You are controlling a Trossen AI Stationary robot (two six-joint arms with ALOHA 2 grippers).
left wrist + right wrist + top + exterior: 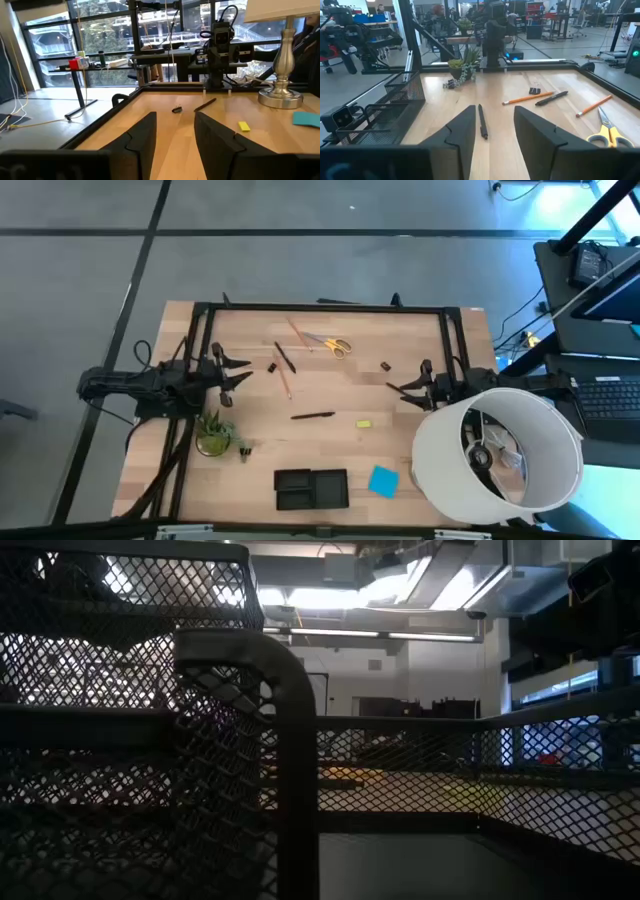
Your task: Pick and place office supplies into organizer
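Observation:
The office supplies lie scattered on the wooden table: yellow-handled scissors (338,346), an orange pencil (296,332), a second pencil (285,382), three black pens (285,357) (312,416), black clips (271,366) (385,366), a yellow block (364,423) and a blue note pad (383,481). The black organizer (311,488) stands at the near edge. My left gripper (243,371) is open at the table's left, pointing right. My right gripper (393,390) is open at the right, pointing left toward a pen (483,121). Neither holds anything.
A small potted plant (215,432) with clips (243,448) beside it stands near the left arm. A big white lampshade (497,452) covers the near right corner, its metal base (281,95) on the table. A black frame (320,307) runs round most of the table.

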